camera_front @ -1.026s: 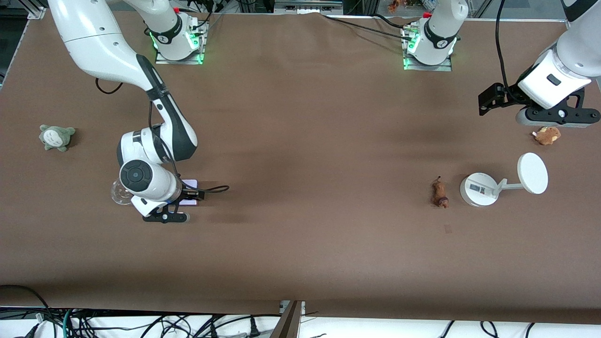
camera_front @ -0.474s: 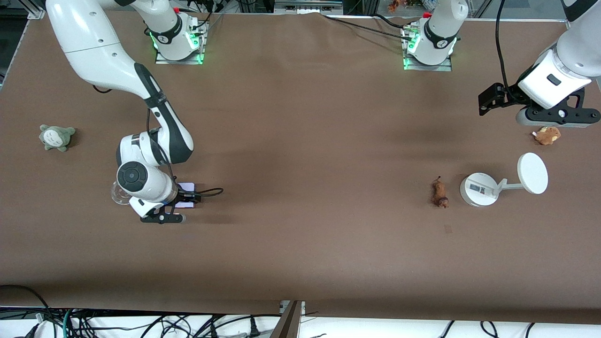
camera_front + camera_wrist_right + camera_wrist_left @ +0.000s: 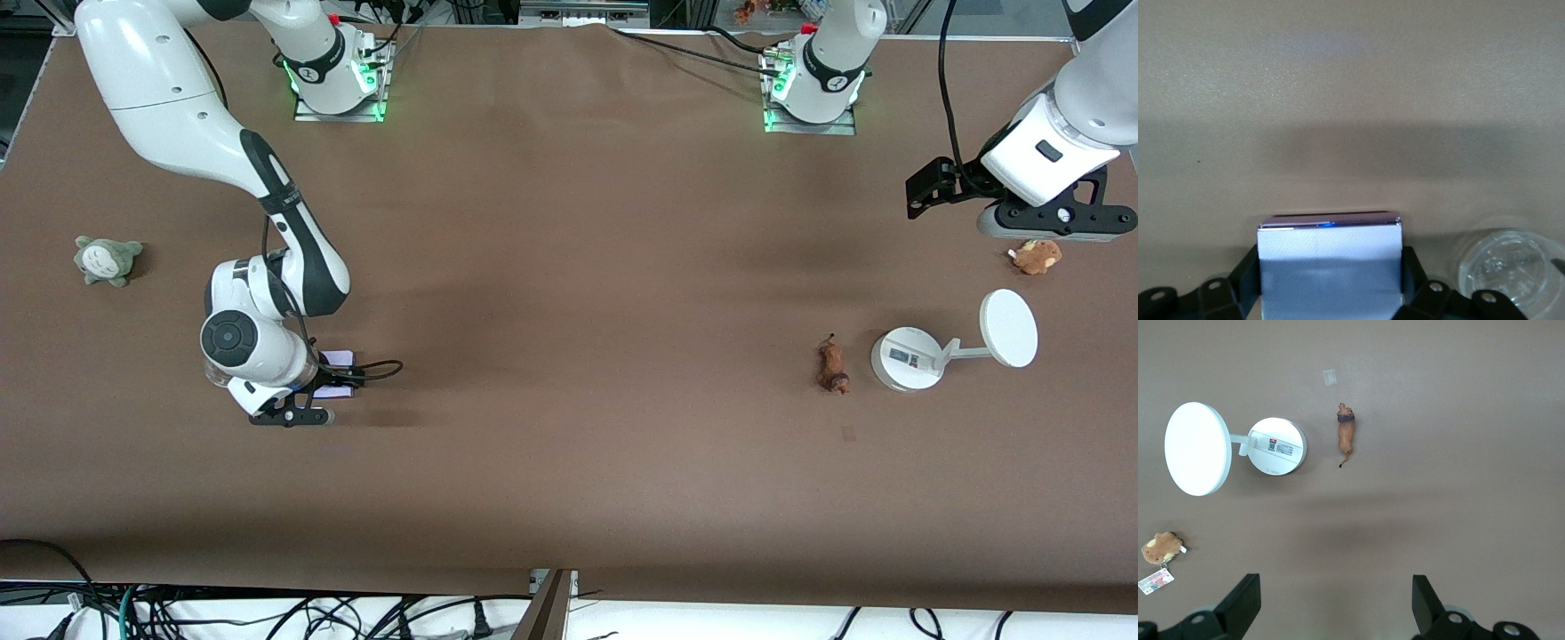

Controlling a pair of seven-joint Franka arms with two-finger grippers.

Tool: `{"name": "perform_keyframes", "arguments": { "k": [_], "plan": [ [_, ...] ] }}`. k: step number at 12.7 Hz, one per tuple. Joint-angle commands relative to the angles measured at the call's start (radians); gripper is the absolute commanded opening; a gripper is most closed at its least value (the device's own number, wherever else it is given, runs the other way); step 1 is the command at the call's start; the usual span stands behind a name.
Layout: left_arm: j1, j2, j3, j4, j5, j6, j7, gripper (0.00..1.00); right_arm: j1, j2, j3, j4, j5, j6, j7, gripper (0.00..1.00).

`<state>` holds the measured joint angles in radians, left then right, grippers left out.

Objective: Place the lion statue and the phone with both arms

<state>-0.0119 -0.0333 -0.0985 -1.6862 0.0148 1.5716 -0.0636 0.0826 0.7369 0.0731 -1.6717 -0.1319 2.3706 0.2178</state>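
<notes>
Brown bench (image 3: 569, 267): right gripper (image 3: 1330, 293), jaws clamped on phone (image 3: 1330, 267), over its end; left gripper (image 3: 1331, 607) waits spread, lion statue (image 3: 833, 366) at stand's (image 3: 907, 358) 9 o'clock.

the pale-lavender phone (image 3: 1330, 267) is sitting clamped between gripper fingers; the orange-brown lion statue (image 3: 833, 366) is lying beside the white stand's base.

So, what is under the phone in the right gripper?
The right gripper holds the phone over the bare brown table, with a clear lid beside it. The table right beneath the phone is bare.
</notes>
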Motion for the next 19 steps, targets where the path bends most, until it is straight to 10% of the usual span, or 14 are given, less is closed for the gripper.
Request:
{"name": "perform_keyframes", "arguments": {
  "k": [1,7,19],
  "plan": [
    [0.0,0.007,-0.001,0.022,-0.007,-0.005,0.005,1.0,-0.006,-0.019,0.008,-0.026,0.014,0.016,-0.012,0.99],
    [0.0,0.007,-0.001,0.022,-0.006,0.007,0.005,1.0,-0.003,-0.08,0.048,0.01,0.015,-0.08,-0.014,1.0],
    [0.0,0.026,-0.001,0.049,-0.004,0.007,0.005,1.0,-0.003,-0.526,0.079,0.225,0.08,-0.841,0.012,1.0]
  ]
}}
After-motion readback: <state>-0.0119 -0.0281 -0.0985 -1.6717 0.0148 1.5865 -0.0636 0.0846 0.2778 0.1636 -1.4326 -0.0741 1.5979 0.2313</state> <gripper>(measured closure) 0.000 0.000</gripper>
